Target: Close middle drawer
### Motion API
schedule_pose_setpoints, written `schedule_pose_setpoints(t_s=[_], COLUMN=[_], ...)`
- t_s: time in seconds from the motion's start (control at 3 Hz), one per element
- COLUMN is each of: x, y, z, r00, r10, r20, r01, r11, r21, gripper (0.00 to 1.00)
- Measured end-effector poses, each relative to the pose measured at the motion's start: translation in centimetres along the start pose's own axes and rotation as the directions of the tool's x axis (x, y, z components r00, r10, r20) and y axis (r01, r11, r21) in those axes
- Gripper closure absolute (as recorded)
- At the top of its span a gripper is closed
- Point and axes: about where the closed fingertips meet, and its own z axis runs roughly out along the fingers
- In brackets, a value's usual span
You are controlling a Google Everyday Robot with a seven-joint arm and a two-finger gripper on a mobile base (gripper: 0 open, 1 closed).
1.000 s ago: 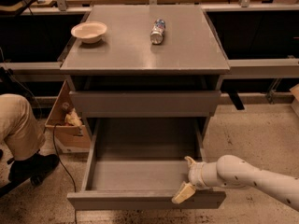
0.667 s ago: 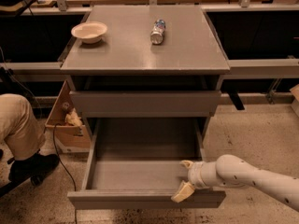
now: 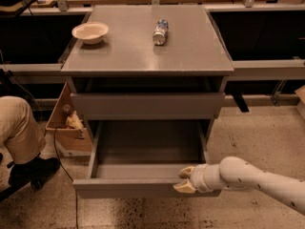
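Observation:
The grey cabinet (image 3: 147, 46) has a first drawer front (image 3: 147, 105) near flush under the top. Below it the middle drawer (image 3: 143, 187) is pulled out toward me, a long grey tray with a plain flat front. Its inside (image 3: 150, 144) is bare. My gripper (image 3: 185, 180) comes in from the lower right on a white arm (image 3: 257, 180). It sits at the drawer's front rim near the right corner. One finger (image 3: 187, 171) is on the inner side of the rim and the other (image 3: 183, 188) lies against the front face. The third drawer is hidden beneath.
A white bowl (image 3: 90, 32) and a can (image 3: 161, 31) lying on its side rest on the cabinet top. A person's leg (image 3: 19, 128) and shoe (image 3: 28, 171) are at the left, beside a cardboard box (image 3: 66, 123) and a cable (image 3: 57, 151). Dark benches (image 3: 267, 70) run behind.
The middle drawer's front has slid in toward the cabinet. My gripper has moved back with it, staying at the right end of the rim.

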Motion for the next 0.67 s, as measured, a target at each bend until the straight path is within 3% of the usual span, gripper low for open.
schedule_pose_setpoints(t_s=[0.33,0.67], x=[-3.0,-5.0], y=[-2.0,-3.1], z=[1.2,1.6], r00=[0.997,0.991], r10=[-0.06,-0.096], r20=[0.056,0.091], r01=[0.059,0.093], r11=[0.9981,0.9952], r21=[0.016,0.031], gripper=[0.85,0.63])
